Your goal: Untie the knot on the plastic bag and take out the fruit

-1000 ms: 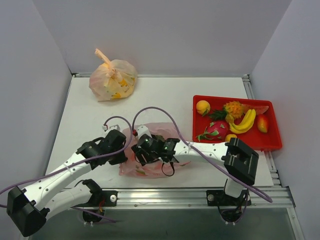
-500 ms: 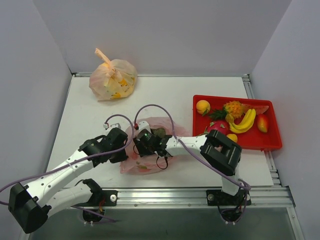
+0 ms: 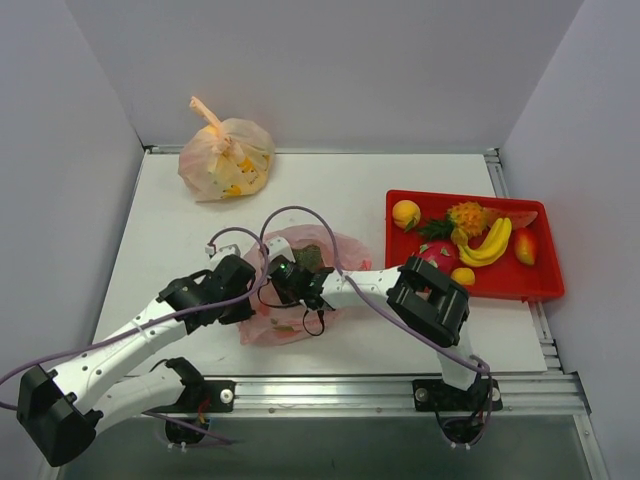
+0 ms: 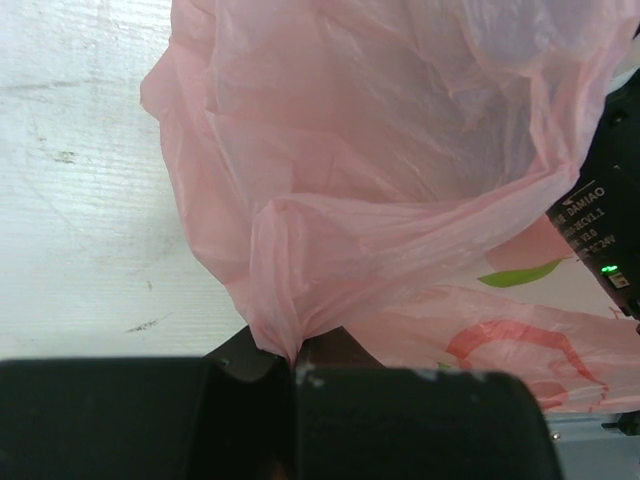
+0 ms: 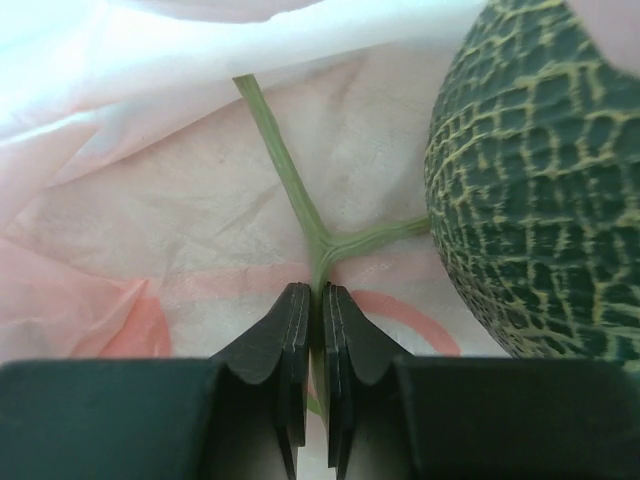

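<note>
Plastic of the thin translucent pink bag (image 4: pixel 400 150) is lying on the white counter (image 3: pixel 170 215), left end effector (image 4: pixel 297 362) pinching a fold. Inside, right end effector (image 5: pixel 320 300) is clamping the thin green stem (image 5: pixel 290 170) of the round netted green melon (image 5: pixel 540 180).

Even, diffuse light from above fills the top view: the white table (image 3: pixel 180 220) is bright without glare, the shadows on it are soft and faint, and the frame is sharp from edge to edge. In the left wrist view light passes through the thin plastic bag (image 4: pixel 380 150), so its folds glow pale pink, while the left gripper (image 4: pixel 296 362) is a dark, blurred mass along the bottom. In the right wrist view the plastic at the top washes out to white, the melon (image 5: pixel 540 180) and its stem (image 5: pixel 290 180) are crisp, and the right gripper (image 5: pixel 321 330) sits dark and slightly soft
</note>
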{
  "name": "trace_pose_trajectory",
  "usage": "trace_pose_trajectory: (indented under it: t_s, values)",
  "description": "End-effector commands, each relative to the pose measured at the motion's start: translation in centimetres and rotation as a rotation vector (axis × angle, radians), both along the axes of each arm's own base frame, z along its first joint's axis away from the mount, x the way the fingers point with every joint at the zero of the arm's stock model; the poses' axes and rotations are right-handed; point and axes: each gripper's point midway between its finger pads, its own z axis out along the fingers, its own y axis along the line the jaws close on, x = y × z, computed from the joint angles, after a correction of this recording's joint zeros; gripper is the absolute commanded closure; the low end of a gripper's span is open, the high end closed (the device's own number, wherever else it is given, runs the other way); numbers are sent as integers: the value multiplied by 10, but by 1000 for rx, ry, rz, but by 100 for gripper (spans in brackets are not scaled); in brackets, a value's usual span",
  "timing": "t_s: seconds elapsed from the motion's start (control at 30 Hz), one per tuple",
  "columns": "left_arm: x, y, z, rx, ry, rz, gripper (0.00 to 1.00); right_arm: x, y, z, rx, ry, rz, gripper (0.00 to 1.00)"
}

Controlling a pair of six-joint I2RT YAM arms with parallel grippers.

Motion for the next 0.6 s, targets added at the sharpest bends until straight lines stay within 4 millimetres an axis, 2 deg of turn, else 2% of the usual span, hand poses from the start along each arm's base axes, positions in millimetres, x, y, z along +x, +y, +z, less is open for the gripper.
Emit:
trace_pose_trajectory:
  t_s: [0.0, 0.07, 0.1, 0.13, 0.17, 0.2, 0.23, 0.27, 0.37, 0.4, 0.47, 0.57]
  values:
    - [18, -1, 23, 4, -89, 13, 100, -9, -27, -19, -131, 43, 19, 100]
    - [23, 4, 25, 23, -112, 28, 100, -12, -23, -10, -113, 48, 64, 100]
    - [24, 5, 27, 32, -120, 30, 100, -14, -19, 4, -86, 36, 87, 100]
    - [28, 9, 28, 47, -133, 40, 100, -16, -21, 8, -92, 30, 120, 100]
    - [30, 13, 29, 58, -140, 47, 100, -21, -16, 24, -52, 30, 157, 100]
    - [32, 15, 30, 68, -144, 54, 100, -24, -15, 31, -41, 26, 186, 100]
    - [34, 18, 31, 75, -148, 62, 100, -29, -15, 34, -48, 19, 240, 100]
    - [37, 22, 32, 88, -154, 70, 100, -33, -16, 46, -35, 13, 273, 100]
    - [43, 28, 37, 103, -165, 72, 100, -51, -21, 53, -57, 43, 395, 100]
    - [45, 31, 40, 108, -172, 80, 100, -55, -21, 65, -32, 31, 417, 100]
    - [46, 33, 43, 118, -183, 76, 100, -65, -29, 74, -22, 35, 447, 100]
    - [45, 37, 43, 131, -185, 75, 100, -76, -30, 93, 42, 46, 489, 100]
